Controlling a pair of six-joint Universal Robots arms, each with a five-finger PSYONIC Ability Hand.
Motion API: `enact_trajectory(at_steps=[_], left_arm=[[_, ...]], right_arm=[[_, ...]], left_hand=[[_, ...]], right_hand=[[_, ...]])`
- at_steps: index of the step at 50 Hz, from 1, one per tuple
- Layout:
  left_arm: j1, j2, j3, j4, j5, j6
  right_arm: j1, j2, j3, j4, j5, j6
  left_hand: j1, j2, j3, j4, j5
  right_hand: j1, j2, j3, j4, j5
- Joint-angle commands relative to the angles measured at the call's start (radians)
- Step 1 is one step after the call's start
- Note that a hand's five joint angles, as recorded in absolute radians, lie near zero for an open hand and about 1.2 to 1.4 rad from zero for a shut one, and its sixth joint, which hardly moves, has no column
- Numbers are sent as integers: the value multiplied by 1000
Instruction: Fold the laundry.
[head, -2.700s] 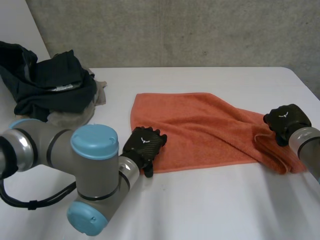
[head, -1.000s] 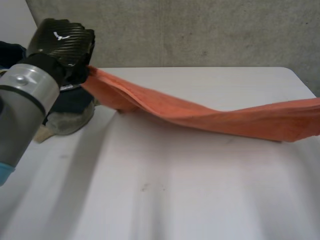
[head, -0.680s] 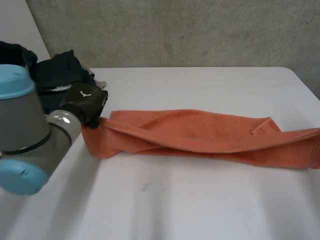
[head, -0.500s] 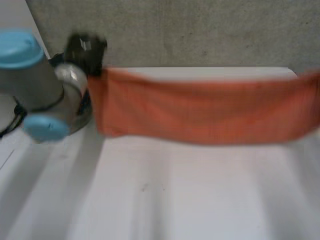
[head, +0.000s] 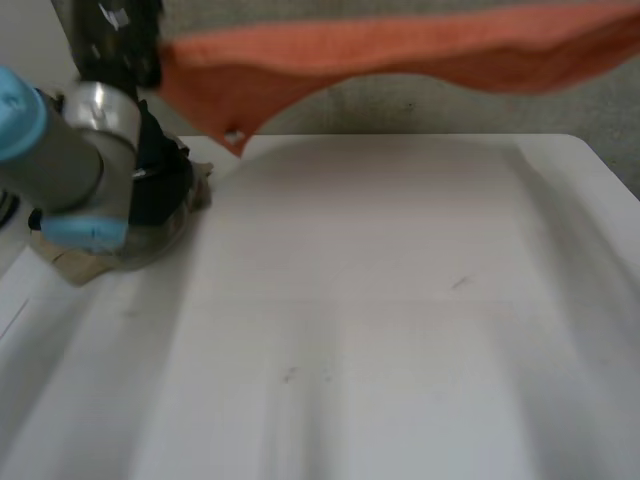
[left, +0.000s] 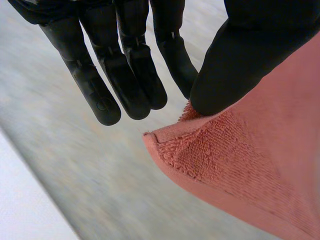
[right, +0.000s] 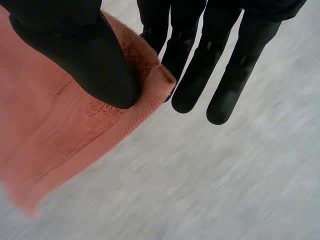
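The white table (head: 380, 330) has the orange towel (head: 400, 45) stretched high above its far edge, with open room between them and one corner drooping toward the table's far left. A dark pile of clothes (head: 165, 185) sits at the table's far left corner, partly behind the left arm (head: 70, 160). The left hand (head: 112, 35) pinches one towel corner between thumb and fingers, and the right hand (right: 75, 55) pinches a corner at the other end the same way.

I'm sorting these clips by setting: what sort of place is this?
Likely a robotics lab, not a home: bare white table, raw concrete wall, and a robot arm holding an orange towel above it.
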Motion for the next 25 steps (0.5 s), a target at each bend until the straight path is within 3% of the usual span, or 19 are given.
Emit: enact_trajectory(at_steps=[1, 8, 12, 16, 21, 25], left_arm=[[-15, -41, -212, -11, 73, 12], [-29, -69, -305, -81, 73, 33], [-30, 26, -374, -253, 76, 105], [-21, 148, -469, -477, 68, 189], [-12, 360, -623, -811, 57, 295], [-9, 458, -654, -858, 62, 321]], right_arm=[[-3, 141, 73, 110, -33, -10], [-5, 166, 132, 226, -27, -106], [-6, 120, 196, 371, -17, -206], [-32, -37, 300, 567, -8, -315], [-164, -228, 464, 794, -10, -511], [-218, -280, 527, 834, -28, -623]], left_hand=[[264, 205, 208, 198, 234], [264, 205, 208, 198, 234], [264, 205, 208, 198, 234], [264, 205, 208, 198, 234], [264, 205, 208, 198, 234], [264, 205, 208, 198, 234]], right_hand=[[286, 226, 209, 199, 230], [286, 226, 209, 199, 230], [286, 226, 209, 199, 230], [286, 226, 209, 199, 230], [286, 226, 209, 199, 230], [286, 226, 209, 199, 230]])
